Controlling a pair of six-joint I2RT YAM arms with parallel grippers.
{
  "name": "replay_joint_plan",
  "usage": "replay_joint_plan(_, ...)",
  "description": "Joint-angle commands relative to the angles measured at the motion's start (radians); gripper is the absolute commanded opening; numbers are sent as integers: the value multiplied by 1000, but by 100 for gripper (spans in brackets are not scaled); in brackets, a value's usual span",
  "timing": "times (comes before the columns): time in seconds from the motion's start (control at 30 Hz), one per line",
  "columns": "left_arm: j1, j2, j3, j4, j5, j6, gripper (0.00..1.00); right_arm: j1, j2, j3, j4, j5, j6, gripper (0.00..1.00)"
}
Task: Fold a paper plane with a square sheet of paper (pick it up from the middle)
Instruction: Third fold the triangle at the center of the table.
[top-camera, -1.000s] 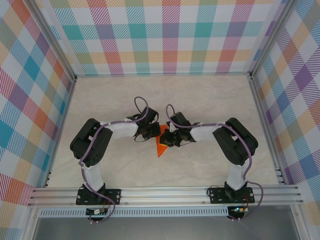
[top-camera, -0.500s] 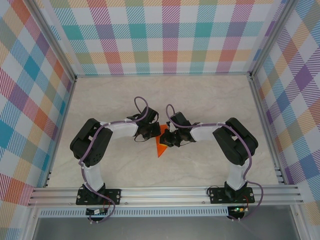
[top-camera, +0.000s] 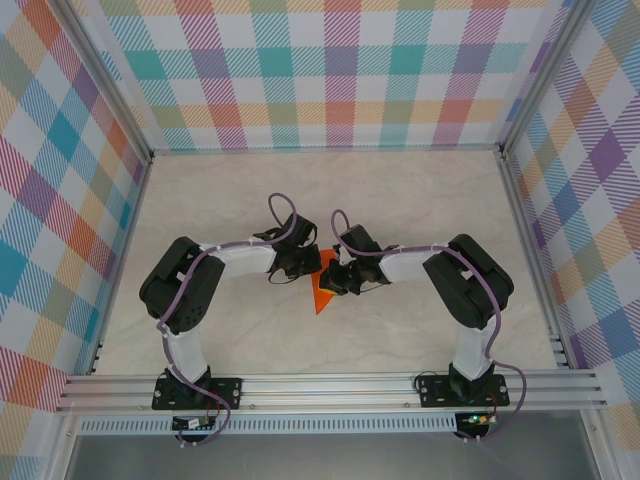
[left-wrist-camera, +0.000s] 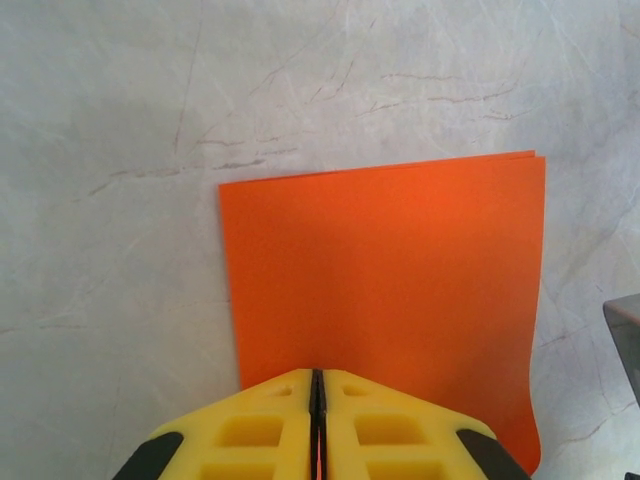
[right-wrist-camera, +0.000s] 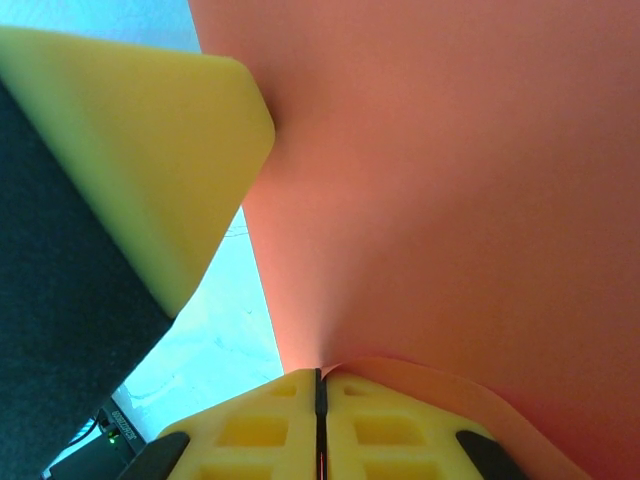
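The square sheet of paper (top-camera: 321, 297) is bright orange and folded, and it lies between the two grippers at the table's middle, a point toward the front. My left gripper (top-camera: 306, 268) is shut on it from the left. In the left wrist view the paper (left-wrist-camera: 390, 270) spreads flat beyond the yellow fingers (left-wrist-camera: 250, 430), two layers show at its far edge, and a thin orange line runs between the closed jaws. My right gripper (top-camera: 336, 276) is shut on the paper (right-wrist-camera: 450, 200) from the right, and a curled flap lies over its fingers (right-wrist-camera: 400, 430). The left gripper's yellow finger (right-wrist-camera: 130, 150) is close by.
The pale marbled tabletop (top-camera: 400, 200) is bare around the arms. Checkered walls (top-camera: 340, 70) and aluminium frame rails (top-camera: 330, 385) enclose it on all sides. A grey part (left-wrist-camera: 625, 335) shows at the right edge of the left wrist view.
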Motion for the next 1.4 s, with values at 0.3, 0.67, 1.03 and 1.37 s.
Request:
replay_joint_plan(0.3, 110, -230, -97, -81, -96, -86, 21, 0, 33, 12, -17, 19, -14, 31)
replay_joint_plan(0.67, 143, -302, -188, -12, 58, -70, 22, -1, 21, -16, 44, 6, -7, 32)
replay_joint_plan(1.03, 114, -274, -230, 97, 197, -83, 17, -8, 7, -37, 39, 14, -15, 17)
replay_joint_plan(1.37, 41, -207, -233, 162, 266, -99, 11, -9, 15, -25, -3, 30, -26, 0)
